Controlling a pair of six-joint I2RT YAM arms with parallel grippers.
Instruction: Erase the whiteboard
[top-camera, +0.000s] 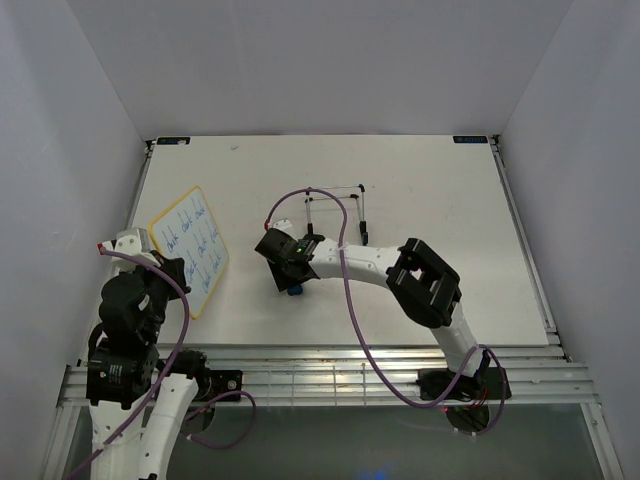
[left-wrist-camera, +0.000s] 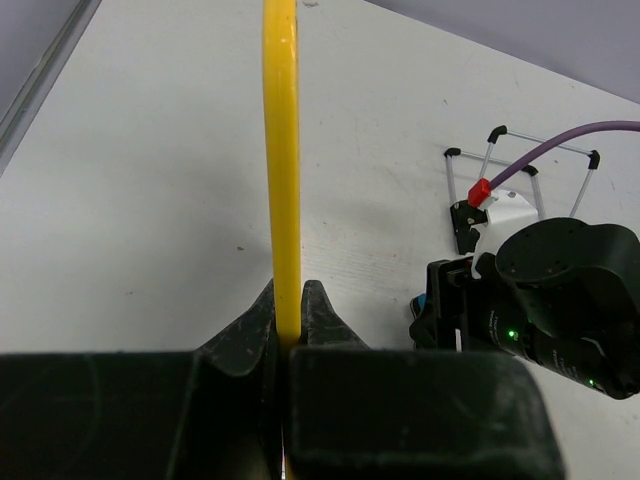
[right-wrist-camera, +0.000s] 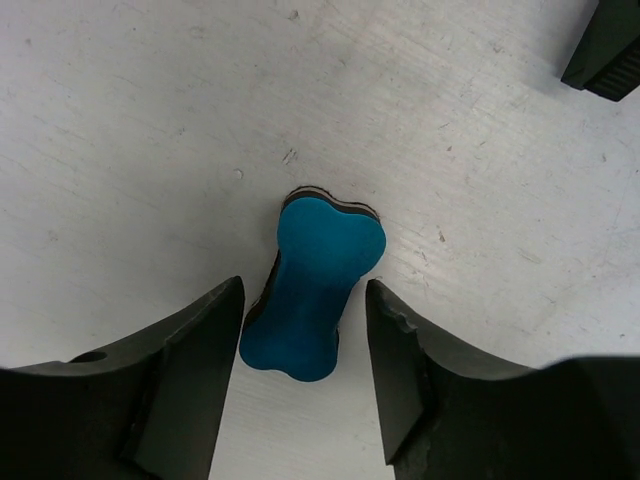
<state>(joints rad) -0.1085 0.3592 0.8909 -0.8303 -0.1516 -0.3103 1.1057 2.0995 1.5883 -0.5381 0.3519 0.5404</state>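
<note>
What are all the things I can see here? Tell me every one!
whiteboard: one, white with yellow frame and blue writing, left side of the table
eraser: one, blue, bone-shaped, lying mid-table
wire stand: one, silver with black corners, behind the eraser
table: one, white, under everything
cables: two, purple, along the arms
left gripper: one, black, shut on the whiteboard's frame
right gripper: one, black, open, a finger either side of the eraser
</note>
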